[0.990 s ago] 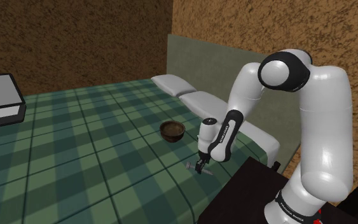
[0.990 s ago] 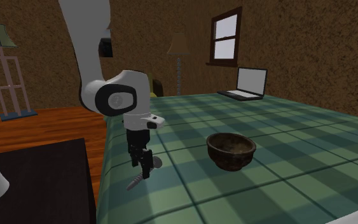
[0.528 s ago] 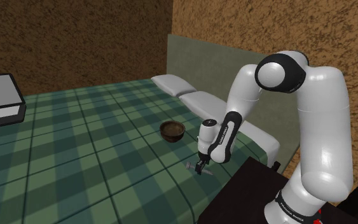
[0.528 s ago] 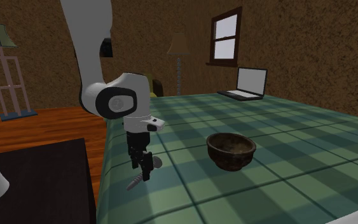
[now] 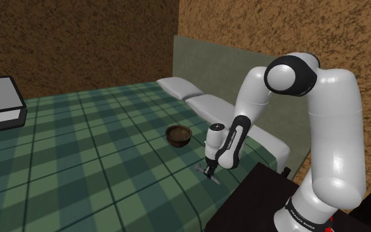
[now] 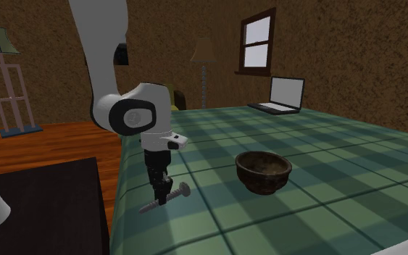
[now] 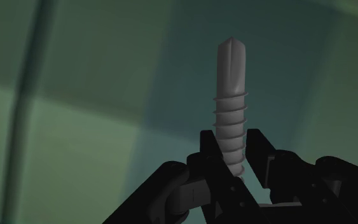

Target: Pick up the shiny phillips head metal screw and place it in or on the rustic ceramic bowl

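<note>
The screw (image 6: 167,198) is clamped in the hand (image 6: 162,193) and has not yet been lifted off the plaid bed (image 6: 325,170), near the bowl (image 6: 263,172); carriage toward the bowl is judged due next.

We read no text with certainty. Small white lettering runs along the dark forearm joint (image 5: 232,137) of the arm (image 5: 332,125) and along the dark band (image 5: 307,215) at its base, too small to make out.
</note>
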Controlling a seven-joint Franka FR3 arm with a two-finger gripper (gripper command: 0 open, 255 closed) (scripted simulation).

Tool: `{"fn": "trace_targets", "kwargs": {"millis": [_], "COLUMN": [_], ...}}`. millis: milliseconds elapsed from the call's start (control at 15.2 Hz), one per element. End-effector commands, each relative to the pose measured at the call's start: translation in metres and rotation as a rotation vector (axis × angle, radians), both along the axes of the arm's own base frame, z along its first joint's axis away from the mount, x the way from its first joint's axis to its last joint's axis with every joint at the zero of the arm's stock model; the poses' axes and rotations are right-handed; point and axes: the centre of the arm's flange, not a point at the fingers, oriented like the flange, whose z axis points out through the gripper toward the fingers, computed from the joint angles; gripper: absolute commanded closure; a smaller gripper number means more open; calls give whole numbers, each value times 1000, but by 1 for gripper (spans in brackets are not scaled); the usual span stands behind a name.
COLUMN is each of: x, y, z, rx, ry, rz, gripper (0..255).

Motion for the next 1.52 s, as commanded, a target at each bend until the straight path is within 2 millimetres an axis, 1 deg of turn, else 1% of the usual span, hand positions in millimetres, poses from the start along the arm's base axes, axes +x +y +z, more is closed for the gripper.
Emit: {"fn": "trace_targets", "kwargs": {"millis": [0, 198, 1452], "x": [0, 0, 0], "y": [0, 0, 0], "z": [0, 0, 100], "rx": [0, 0, 0], "ry": [0, 0, 0], "rz": [0, 0, 0], "gripper": [255, 255, 255]}}
